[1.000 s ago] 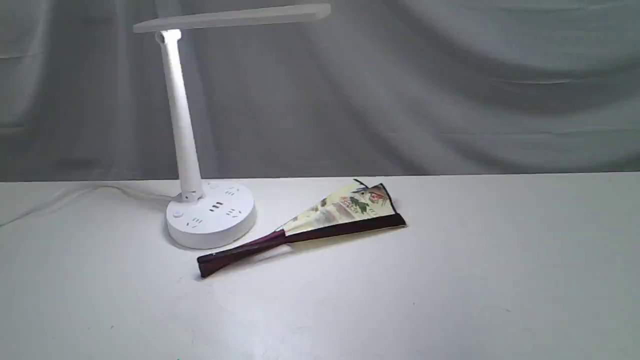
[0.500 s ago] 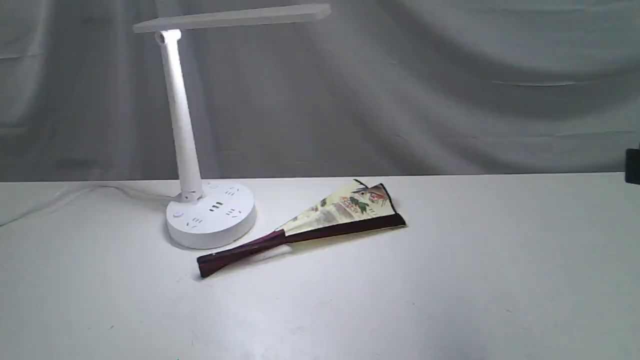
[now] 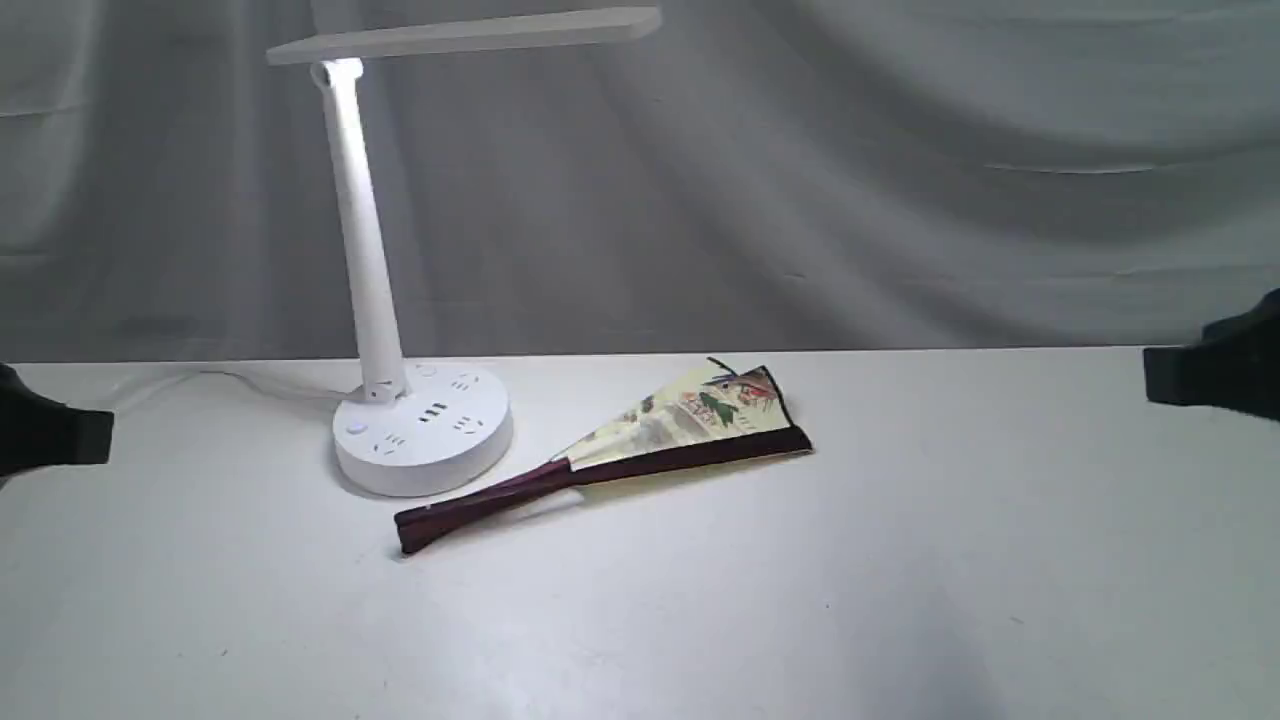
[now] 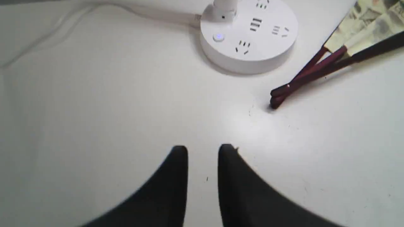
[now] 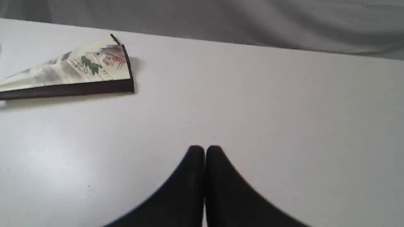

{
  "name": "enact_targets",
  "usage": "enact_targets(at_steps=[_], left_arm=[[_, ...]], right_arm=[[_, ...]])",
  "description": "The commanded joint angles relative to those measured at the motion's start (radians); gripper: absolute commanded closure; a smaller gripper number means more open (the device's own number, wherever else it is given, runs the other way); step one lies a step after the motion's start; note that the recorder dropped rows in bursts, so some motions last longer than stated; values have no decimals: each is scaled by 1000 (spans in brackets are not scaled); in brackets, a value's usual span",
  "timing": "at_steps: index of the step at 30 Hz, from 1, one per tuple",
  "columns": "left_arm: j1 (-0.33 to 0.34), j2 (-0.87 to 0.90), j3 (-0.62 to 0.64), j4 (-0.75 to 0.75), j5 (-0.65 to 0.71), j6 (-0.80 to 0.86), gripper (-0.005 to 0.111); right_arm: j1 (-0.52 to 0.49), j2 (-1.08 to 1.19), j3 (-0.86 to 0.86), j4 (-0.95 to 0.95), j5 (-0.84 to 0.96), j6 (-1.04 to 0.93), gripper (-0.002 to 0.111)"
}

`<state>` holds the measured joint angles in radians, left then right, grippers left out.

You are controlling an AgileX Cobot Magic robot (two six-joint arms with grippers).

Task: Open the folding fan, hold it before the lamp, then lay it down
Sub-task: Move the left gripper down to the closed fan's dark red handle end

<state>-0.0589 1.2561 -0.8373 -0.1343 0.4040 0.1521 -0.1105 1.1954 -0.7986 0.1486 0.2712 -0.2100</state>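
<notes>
Nearest the exterior camera, the plain white tabletop [image 3: 700, 630] is lying bare. At the left edge of that view the black left end effector [image 3: 50, 435] is showing only as a dark tip. In the left wrist view, the same left end effector [image 4: 203, 149] is hovering released, its two fingers standing apart with only tabletop between them and gripping nothing. At the right edge the black right end effector [image 3: 1215, 365] is poking in. Its own wrist view is showing the right end effector [image 5: 205, 148] clenched, with fingers pressed together on nothing and well apart from the fan. Further in, the large paper folding fan with dark maroon ribs and a cream painted leaf [image 3: 690, 425] is lying flat near the middle of the tabletop. It is spread only into a narrow wedge, with its pivot end pointing toward the near left and its painted end toward the far right. Its ribs [image 4: 318, 71] are running just beside the lamp's base without touching it. Behind them the white plastic desk lamp with a round socketed base [image 3: 420, 435] is standing upright, its slim post rising and its flat bar head reaching rightward at the top. A white cable [image 4: 94, 9] is trailing away from the base, and a grey draped cloth [image 3: 900, 200] is hanging at the back.
</notes>
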Motion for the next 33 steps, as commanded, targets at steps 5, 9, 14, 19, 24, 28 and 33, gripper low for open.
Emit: enact_targets(at_steps=[5, 9, 14, 19, 24, 28, 33], left_arm=[[1, 114, -89, 2, 22, 12, 88], [1, 203, -159, 2, 57, 41, 88], [-4, 307, -232, -12, 99, 90, 87], [-4, 400, -308, -15, 175, 95, 80], [-25, 478, -384, -14, 248, 114, 80], [-75, 515, -398, 10, 247, 144, 79], [-134, 544, -421, 58, 175, 144, 64]], right_arm=[[3, 125, -6, -7, -18, -22, 98], [3, 173, -6, -7, -19, -41, 85], [3, 222, -6, -7, -1, -51, 75], [3, 269, -6, -8, 32, -73, 70], [3, 346, -50, -8, 134, -73, 63], [3, 430, -126, 10, 252, -71, 58], [3, 489, -146, 10, 267, -75, 57]])
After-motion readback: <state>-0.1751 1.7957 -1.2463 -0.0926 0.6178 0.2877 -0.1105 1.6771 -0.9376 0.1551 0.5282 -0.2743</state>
